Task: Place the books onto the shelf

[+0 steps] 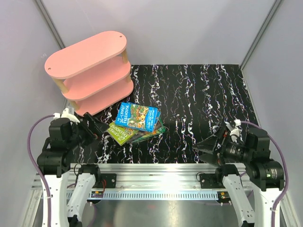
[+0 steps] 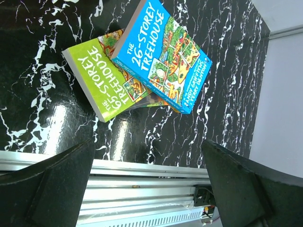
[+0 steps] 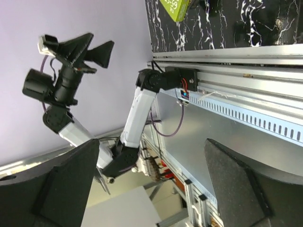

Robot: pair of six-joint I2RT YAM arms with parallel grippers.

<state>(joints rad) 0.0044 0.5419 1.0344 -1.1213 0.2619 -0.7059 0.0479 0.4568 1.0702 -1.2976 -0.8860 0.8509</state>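
Before me lies a black tabletop (image 1: pixel 213 94) veined with white like marble, glossy enough to throw back pale patches of light (image 2: pixel 57 118). At twelve o'clock stands a plain, pale lilac back wall (image 1: pixel 189 28). A left panel (image 1: pixel 19 71) at nine o'clock and a right panel (image 1: pixel 279 85) at three o'clock match it, joined by grey corner strips (image 1: pixel 259 33). At six o'clock a silver rail (image 1: pixel 161 172) edges the tabletop, with a slotted strip (image 1: pixel 156 195) and a dull steel sheet (image 1: pixel 156 213) beyond it.
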